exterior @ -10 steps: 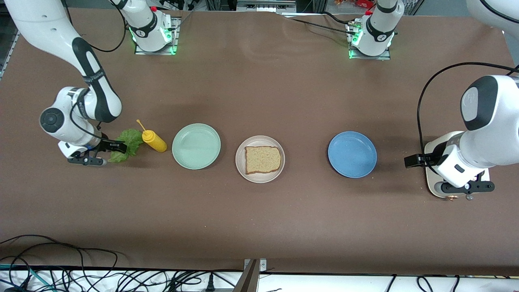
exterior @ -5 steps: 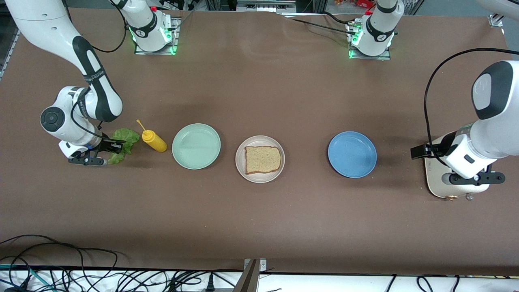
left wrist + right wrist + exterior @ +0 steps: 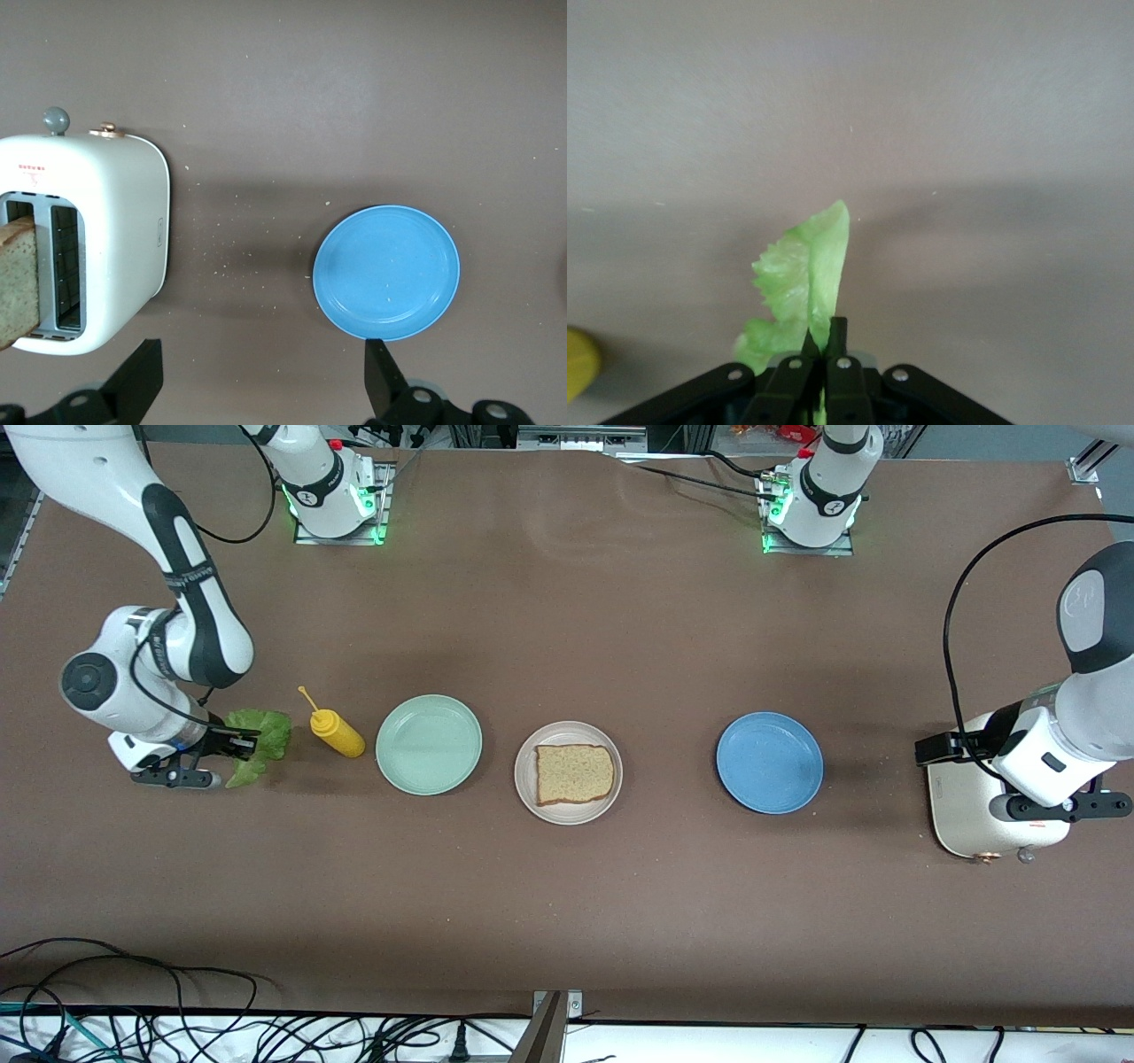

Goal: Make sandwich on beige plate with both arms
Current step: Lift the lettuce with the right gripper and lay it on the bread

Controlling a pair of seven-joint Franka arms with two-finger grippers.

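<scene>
Brown tabletop (image 3: 567,620), 3 plates

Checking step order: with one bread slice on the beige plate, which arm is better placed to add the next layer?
Right. The right gripper is shut on the lettuce leaf; the left gripper hangs open over the toaster, holding nothing.

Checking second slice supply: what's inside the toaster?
The toaster has two slots: one holds a bread slice sticking up, the other shows only its wire guard. How deep the slice goes is hidden. Left gripper is over it, fingers open.
</scene>
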